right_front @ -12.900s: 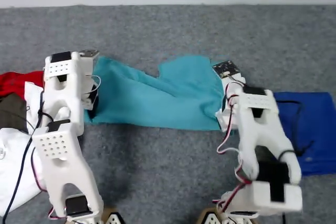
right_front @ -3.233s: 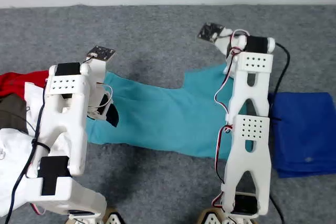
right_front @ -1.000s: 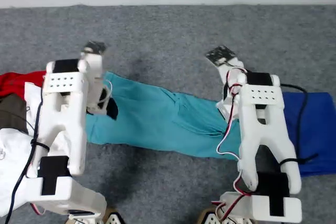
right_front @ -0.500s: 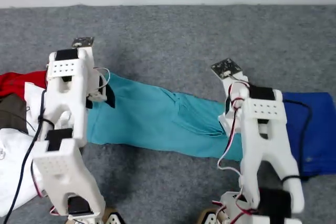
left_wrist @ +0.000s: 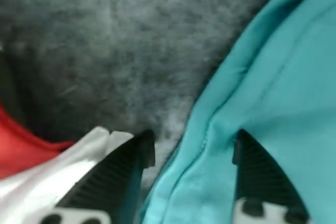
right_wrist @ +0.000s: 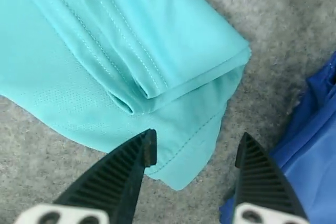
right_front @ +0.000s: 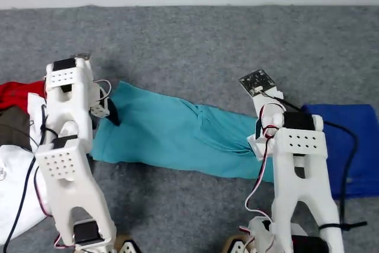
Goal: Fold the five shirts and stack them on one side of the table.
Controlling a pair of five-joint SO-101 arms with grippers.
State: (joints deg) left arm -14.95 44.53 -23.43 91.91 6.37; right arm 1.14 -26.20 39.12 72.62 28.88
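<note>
The teal shirt (right_front: pixel 177 137) lies in a long folded strip across the middle of the grey bench (right_front: pixel 189 39). The left pincer (left_wrist: pixel 191 145) is spread wide at one end, with the shirt's edge between its two fingers. The right pincer (right_wrist: pixel 194 145) is spread wide too, over the other end, and holds nothing. A folded blue shirt (right_front: pixel 352 146) lies just beside that end. A red shirt (right_front: pixel 18 92), a dark shirt (right_front: pixel 12 127) and a white shirt (right_front: pixel 12 188) are piled by the left arm.
</note>
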